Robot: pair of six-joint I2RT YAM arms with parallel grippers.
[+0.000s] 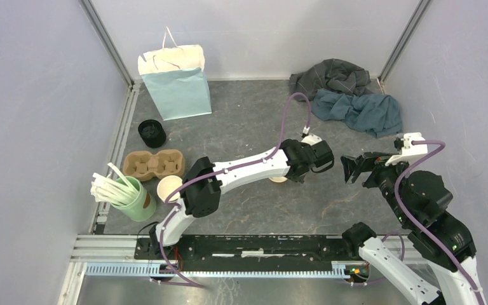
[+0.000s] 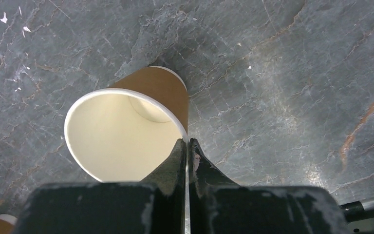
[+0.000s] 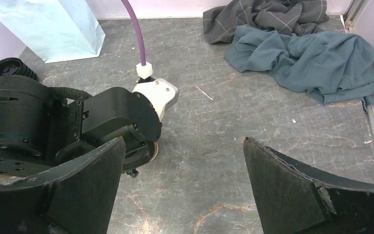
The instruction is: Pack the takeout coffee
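Now, left end effector (image 2: 189, 146): pinching the rim of a lidless cup (image 2: 126, 131)
Right end effector (image 3: 184, 146): spread wide
Coffee (image 1: 152, 133): one cup just beside carrier (image 1: 155, 164), one mid-table

A pale blue bag (image 1: 176, 89) is set by the back wall (image 1: 260, 38); crumpled cloths (image 1: 356, 109) are heaped far right.

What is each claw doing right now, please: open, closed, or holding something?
Left claw: closed, pinching the rim of a lidless paper cup.
Right claw: open, holding nothing.
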